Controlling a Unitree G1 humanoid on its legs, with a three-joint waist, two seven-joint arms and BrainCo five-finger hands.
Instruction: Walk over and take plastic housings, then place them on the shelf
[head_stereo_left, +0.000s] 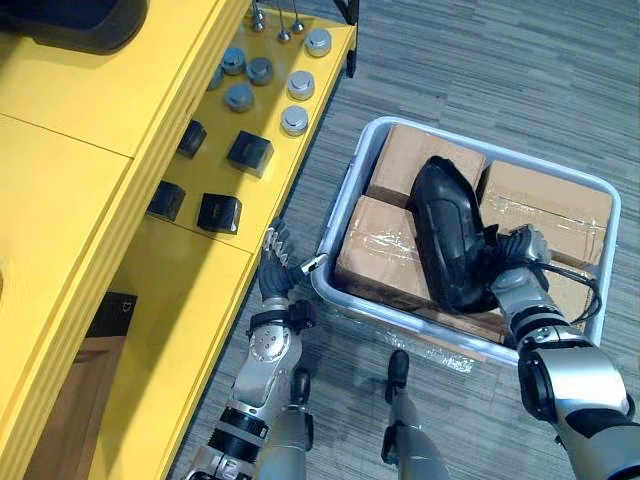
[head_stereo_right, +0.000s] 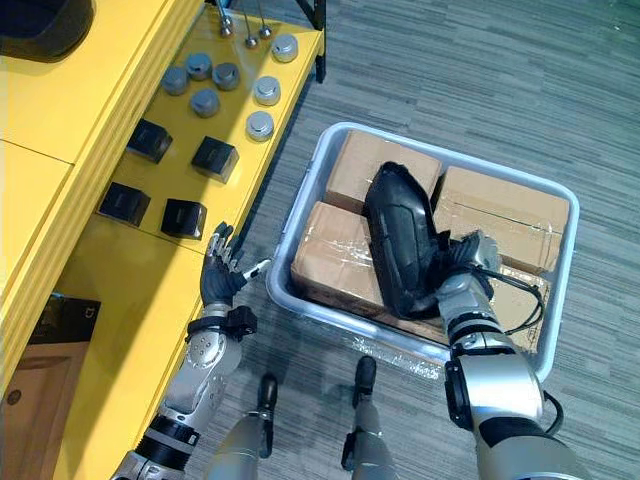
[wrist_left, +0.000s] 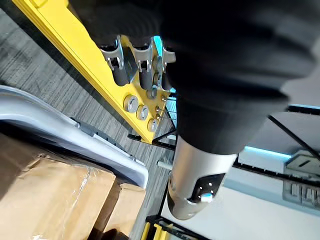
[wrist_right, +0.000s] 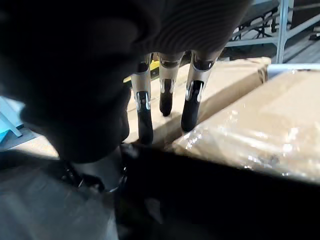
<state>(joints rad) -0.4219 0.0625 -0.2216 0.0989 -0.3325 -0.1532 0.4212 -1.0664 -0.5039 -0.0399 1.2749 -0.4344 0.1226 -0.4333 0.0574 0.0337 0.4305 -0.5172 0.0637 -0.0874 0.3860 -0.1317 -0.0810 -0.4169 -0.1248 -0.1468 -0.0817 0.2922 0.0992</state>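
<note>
Right robot hand (head_stereo_right: 462, 262), straight-fingered, on housing (head_stereo_right: 395, 225) by bin rim (head_stereo_right: 278, 287); left robot hand (head_stereo_right: 218, 280) spread.

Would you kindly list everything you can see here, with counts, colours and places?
housings: two, black, one lying across the boxes in the bin, one on the shelf's upper board
boxes: four, brown, film-wrapped, filling the bin
bin: one, grey, on the floor beside the shelf
shelf: one, yellow, to the robot's left
discs: seven, silver, at the far end of the shelf's board
blocks: four, black, on the same board, nearer than the discs
pins: three, metal, beyond the discs
floor: grey carpet
left hand: open, between shelf and bin, holding nothing
right hand: open, on the bin housing's near end
</note>
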